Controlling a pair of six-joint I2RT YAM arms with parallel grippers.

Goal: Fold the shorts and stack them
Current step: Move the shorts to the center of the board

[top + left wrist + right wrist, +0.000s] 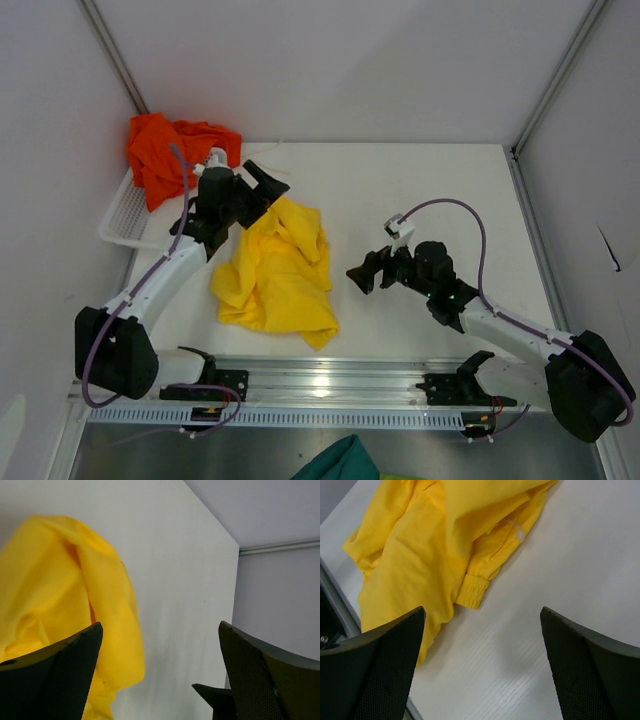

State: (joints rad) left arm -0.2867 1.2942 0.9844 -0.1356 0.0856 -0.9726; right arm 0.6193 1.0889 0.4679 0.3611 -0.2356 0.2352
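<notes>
Nearest me, past the table's front edge at 6 o'clock, a teal-green cloth (340,462) pokes into view. On the table (430,190), the yellow shorts (275,275) lie crumpled in a loose heap at about 11 o'clock from the middle of my two bases. My right gripper (479,615) hovers just off their 3 o'clock side, fingers spread wide and holding nothing; below it I see a ribbed hem (472,591) of the shorts on the white surface. My left gripper (160,630) hangs over the heap's 12 o'clock edge, jaws wide apart and empty too. Farthest back, at 11 o'clock from the yellow pair, the orange-red shorts (170,150) sit bunched in a white basket (120,215) in the corner.
</notes>
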